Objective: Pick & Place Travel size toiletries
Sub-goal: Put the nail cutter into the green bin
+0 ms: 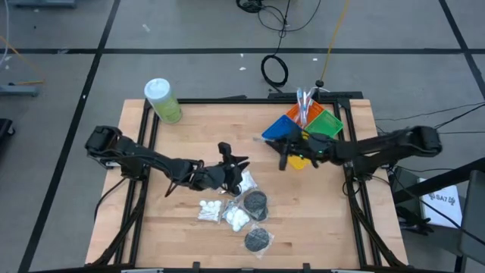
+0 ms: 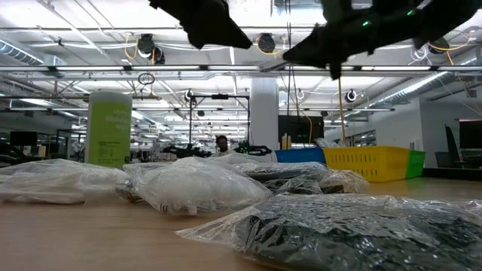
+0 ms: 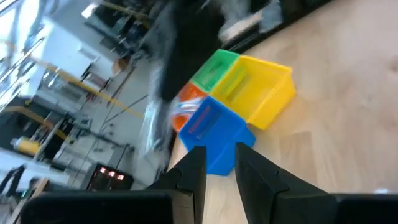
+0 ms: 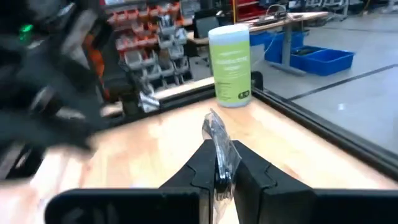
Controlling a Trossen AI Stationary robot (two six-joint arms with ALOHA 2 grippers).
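My right gripper (image 4: 217, 180) is shut on a small clear packet with a silvery item (image 4: 219, 146). In the high view it hovers (image 1: 283, 157) just in front of the coloured bins (image 1: 303, 125). My left gripper (image 3: 219, 171) is open and holds nothing. It hangs above the table (image 1: 231, 161) at the far edge of the pile and points toward the bins. On the table lie clear bags of white cotton balls (image 1: 209, 210) (image 1: 237, 219) and bagged black discs (image 1: 255, 202) (image 1: 258, 240). Thin blue-white toothbrushes (image 1: 305, 98) stick up out of the bins. My right gripper pinches the clear packet between its two fingers at the packet's lower end (image 4: 219, 168). The packet's free end (image 4: 213, 124) sticks out forward past the fingertips. It is lifted clear of the table.
A big green bottle with a white cap (image 1: 163, 100) stands at the table's far left corner. The four bins, blue (image 3: 214, 127), yellow (image 3: 264, 93), green and orange, sit at the far right. Bare wood shows on the near left and near right of the table (image 1: 318, 220).
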